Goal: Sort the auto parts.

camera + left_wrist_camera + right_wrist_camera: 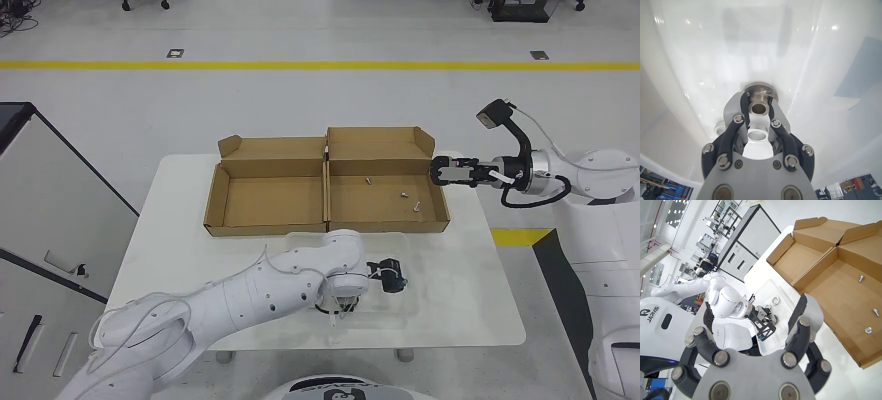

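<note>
Left gripper [757, 111] clamped on flanged bushing [756, 98] in tray [810, 94]; smooth neck may slip on lift. Right gripper [755, 308] spread, empty.

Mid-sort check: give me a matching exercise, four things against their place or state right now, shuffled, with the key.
Things:
1. left gripper
2. right gripper
3. nut
4. ring

Places or states:
A. open, at the edge of the box
B. in the box, with two bolts
C. shut on the bushing
D. in the white tray

Pairs: 1-C, 2-A, 3-B, 4-D.
</note>
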You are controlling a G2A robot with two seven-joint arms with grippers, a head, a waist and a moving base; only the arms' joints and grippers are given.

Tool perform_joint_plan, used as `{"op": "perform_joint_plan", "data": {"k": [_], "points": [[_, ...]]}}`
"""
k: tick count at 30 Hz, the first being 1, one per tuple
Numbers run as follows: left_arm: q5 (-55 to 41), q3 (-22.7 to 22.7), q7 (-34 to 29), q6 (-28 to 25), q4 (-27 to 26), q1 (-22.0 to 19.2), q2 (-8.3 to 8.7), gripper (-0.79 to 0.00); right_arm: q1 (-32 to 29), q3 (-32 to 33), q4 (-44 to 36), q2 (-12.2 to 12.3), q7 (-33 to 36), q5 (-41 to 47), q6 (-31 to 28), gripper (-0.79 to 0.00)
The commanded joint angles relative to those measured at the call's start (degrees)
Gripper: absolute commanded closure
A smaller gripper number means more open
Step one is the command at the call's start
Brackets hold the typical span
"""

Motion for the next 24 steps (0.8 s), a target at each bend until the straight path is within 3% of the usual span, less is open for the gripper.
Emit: {"op": "perform_joint_plan", "data": {"k": [1, 12, 24], "points": [[-0.1, -0.4, -0.4, 0.1, -0.5, 0.0, 0.16, 0.000, 0.0, 0.0, 0.0, 0.0, 0.0, 0.0, 0.0, -0.785], [-1.9, -2.3, -1.1, 0.8, -5.4, -0.9, 2.17, 0.000, 0.0, 0.0, 0.0, 0.0, 0.0, 0.0, 0.0, -0.785], [-6.3, -7.0, -2.0, 1.7, -16.9, -2.8, 7.44, 0.000, 0.0, 0.0, 0.0, 0.0, 0.0, 0.0, 0.0, -0.785]]}}
